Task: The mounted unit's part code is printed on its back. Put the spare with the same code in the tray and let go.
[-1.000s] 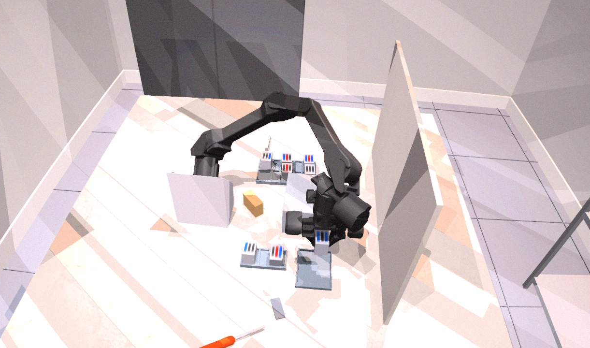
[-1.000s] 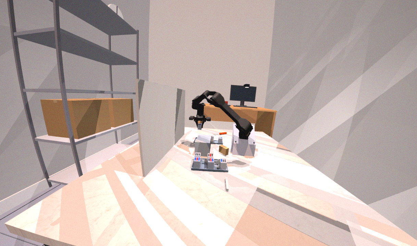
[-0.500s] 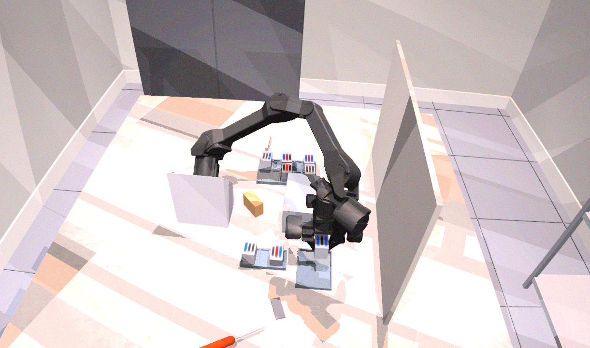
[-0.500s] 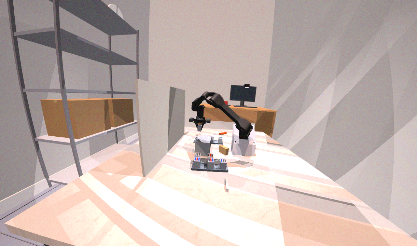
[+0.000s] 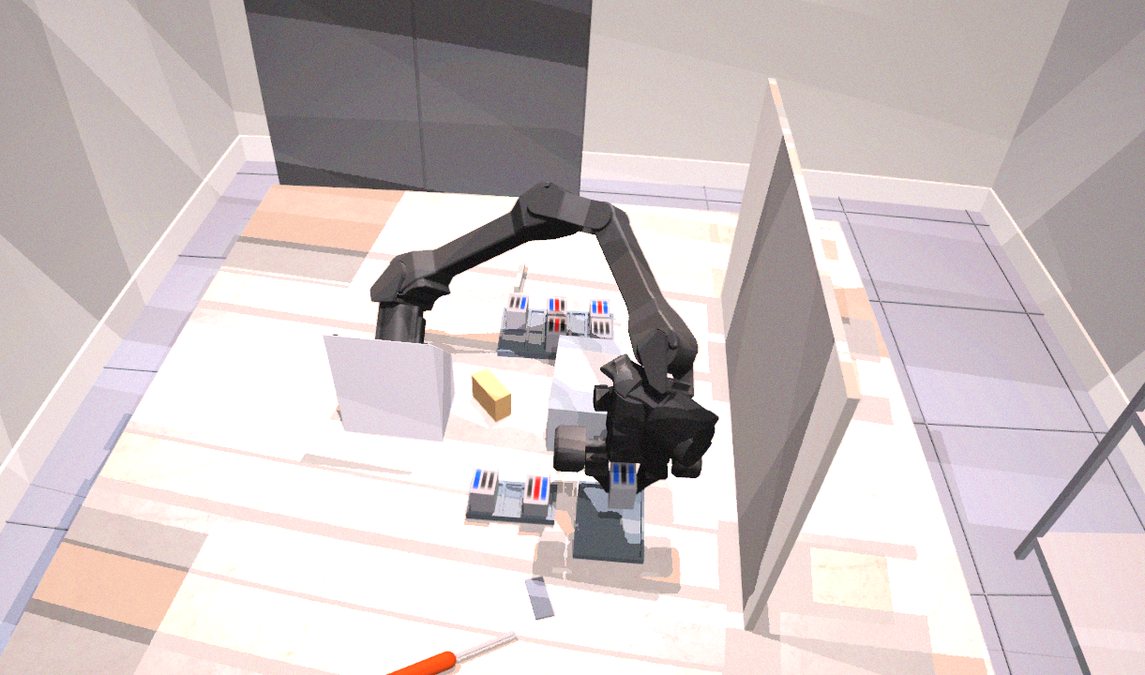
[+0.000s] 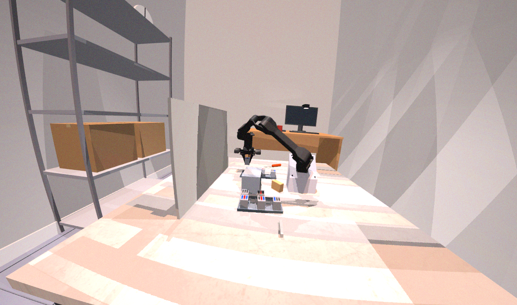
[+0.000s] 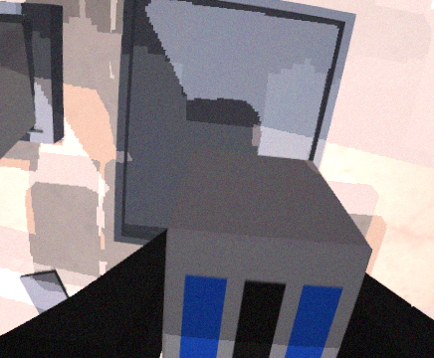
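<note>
Marbled table [image 5: 223, 503] carries tray [image 5: 613, 529], screwdriver [image 5: 425, 663] (orange handle), tan block [image 5: 491, 394].

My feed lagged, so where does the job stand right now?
Done: a spare striped blue-black-blue is picked and carried. In hand: the claw is shut on it above the tray, which looks unfilled from the wrist. Left: lower it in and let go. Whether its code matches the mounted unit's back cannot be seen here.
</note>
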### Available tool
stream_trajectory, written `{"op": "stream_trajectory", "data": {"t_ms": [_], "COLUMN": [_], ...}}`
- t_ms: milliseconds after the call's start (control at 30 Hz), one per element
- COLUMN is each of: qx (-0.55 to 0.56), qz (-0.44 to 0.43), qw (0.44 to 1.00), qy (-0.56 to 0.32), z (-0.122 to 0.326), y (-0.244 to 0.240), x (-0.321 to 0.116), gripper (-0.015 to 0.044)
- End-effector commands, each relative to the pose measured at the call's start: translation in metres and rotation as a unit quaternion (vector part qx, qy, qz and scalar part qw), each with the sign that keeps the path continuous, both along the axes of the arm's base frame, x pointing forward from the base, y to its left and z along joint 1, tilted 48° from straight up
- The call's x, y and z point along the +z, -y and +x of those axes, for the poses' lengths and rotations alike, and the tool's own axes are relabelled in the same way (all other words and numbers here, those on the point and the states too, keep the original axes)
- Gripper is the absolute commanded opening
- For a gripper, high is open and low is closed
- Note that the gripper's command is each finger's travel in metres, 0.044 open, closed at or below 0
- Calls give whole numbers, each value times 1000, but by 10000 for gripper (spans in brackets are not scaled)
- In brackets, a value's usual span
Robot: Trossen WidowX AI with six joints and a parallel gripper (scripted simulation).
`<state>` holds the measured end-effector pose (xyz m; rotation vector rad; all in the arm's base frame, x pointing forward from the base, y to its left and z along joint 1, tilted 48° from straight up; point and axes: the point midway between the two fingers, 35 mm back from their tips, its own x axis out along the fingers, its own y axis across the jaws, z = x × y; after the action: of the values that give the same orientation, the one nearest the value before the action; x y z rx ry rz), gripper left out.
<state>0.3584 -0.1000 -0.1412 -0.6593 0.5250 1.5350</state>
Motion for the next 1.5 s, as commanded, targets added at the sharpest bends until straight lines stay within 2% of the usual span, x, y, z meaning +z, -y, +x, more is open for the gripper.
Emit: {"op": "stream_trajectory", "data": {"t_ms": [0,1467], "qx": [-3,-2], "qz": [2,5], "qw": [1000,1000], "qy": [-4,-3], "z": [-1,-6], "y": [-4,-39], "x": [-3,-31], "gripper": [0,0]}}
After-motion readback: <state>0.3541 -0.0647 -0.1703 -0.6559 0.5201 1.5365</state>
